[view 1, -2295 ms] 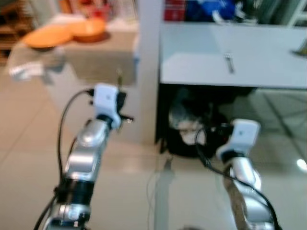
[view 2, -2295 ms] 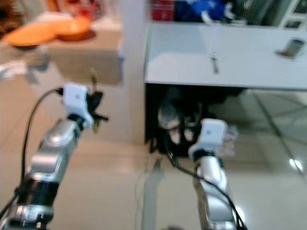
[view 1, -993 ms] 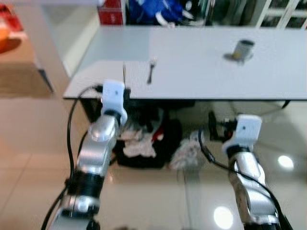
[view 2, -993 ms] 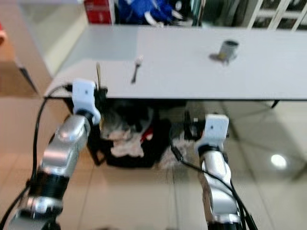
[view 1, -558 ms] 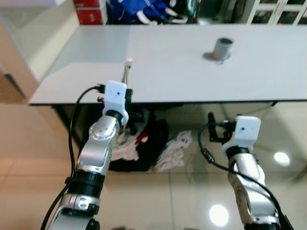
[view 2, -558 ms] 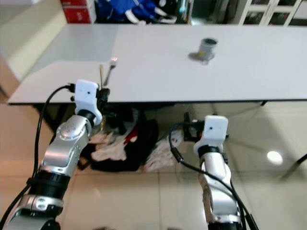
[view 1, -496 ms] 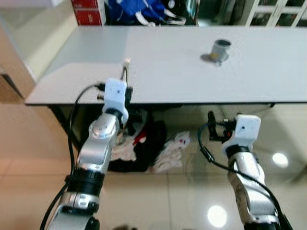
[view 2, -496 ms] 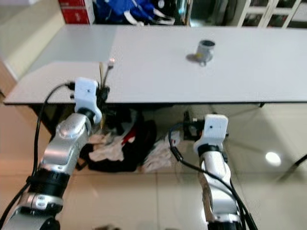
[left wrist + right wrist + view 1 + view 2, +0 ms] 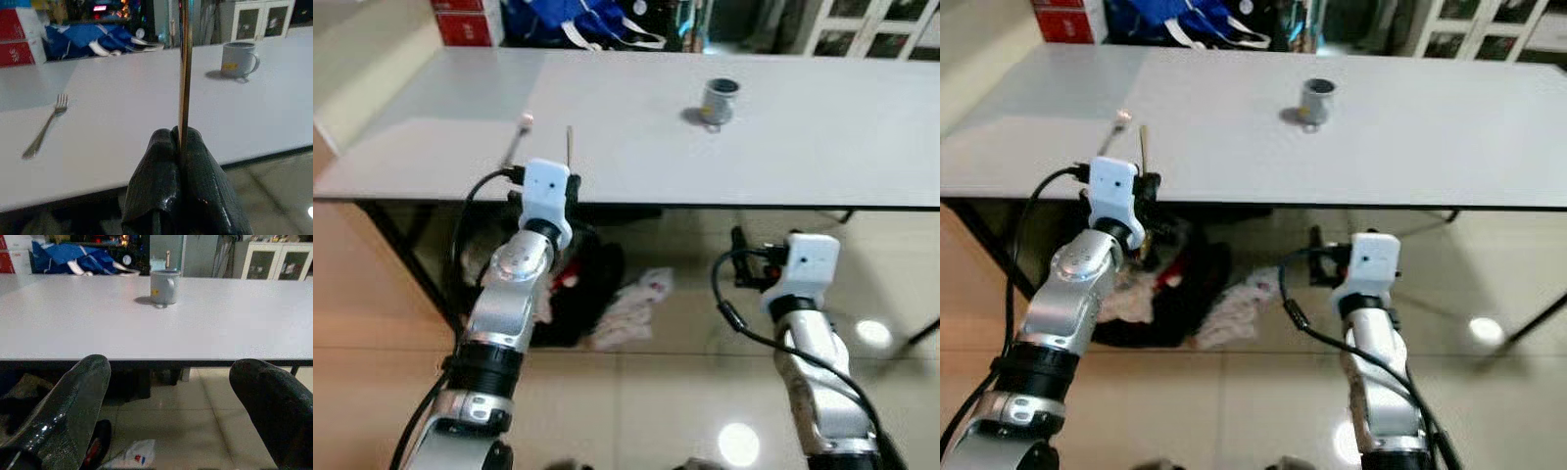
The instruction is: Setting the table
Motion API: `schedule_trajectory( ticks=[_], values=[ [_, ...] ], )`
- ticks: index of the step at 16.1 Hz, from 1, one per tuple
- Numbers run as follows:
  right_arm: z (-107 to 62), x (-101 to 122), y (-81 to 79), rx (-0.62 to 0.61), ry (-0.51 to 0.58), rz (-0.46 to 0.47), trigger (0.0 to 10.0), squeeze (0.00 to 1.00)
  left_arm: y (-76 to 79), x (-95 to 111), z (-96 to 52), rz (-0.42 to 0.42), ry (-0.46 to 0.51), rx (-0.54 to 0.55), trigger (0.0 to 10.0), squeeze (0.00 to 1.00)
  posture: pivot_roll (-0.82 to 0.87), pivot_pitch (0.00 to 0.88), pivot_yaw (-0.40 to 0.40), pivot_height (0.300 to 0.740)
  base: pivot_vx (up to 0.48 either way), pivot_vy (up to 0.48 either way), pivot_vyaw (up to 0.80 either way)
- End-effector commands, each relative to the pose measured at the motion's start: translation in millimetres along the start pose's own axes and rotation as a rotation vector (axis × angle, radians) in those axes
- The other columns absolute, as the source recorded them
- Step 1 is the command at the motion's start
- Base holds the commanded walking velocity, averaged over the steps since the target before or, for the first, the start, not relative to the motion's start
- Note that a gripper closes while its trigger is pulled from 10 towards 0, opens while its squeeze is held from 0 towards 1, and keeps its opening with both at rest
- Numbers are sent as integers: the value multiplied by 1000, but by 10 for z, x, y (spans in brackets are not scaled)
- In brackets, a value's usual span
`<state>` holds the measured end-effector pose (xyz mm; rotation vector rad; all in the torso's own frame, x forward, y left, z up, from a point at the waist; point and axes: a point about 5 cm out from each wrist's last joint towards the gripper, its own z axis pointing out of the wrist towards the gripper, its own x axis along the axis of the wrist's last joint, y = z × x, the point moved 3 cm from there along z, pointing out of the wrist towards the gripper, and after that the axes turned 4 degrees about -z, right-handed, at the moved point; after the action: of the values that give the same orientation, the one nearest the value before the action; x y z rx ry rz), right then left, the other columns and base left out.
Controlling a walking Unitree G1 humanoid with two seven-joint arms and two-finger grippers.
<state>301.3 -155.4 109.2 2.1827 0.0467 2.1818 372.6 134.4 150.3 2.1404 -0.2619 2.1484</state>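
Glossy tiled floor, white cabinets behind, red boxes.

No legible text. Mug has small yellow mark, unreadable. Red boxes at table's far end: print too blurred.

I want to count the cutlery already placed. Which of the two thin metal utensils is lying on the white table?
The silver fork lies flat on the white table, left of the grey mug. The other, a thin metal utensil, stands upright, clamped in the left gripper.
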Motion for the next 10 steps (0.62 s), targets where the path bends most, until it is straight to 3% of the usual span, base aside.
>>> schedule_trajectory(
  ticks=[1,5,10],
  values=[
    [-13,14,-24,8,5,-8,10000,0,-46,65,21,-3,22,12,0,0,-104,0,27,727,0,-416,0],
    [-22,-1,-22,6,1,-9,10000,0,-59,91,32,-17,31,16,0,0,-106,1,31,727,0,-88,0],
    [-22,-16,-41,7,-4,-6,10000,0,-50,120,60,-10,38,11,0,0,-110,5,34,727,477,0,0]
  ],
)
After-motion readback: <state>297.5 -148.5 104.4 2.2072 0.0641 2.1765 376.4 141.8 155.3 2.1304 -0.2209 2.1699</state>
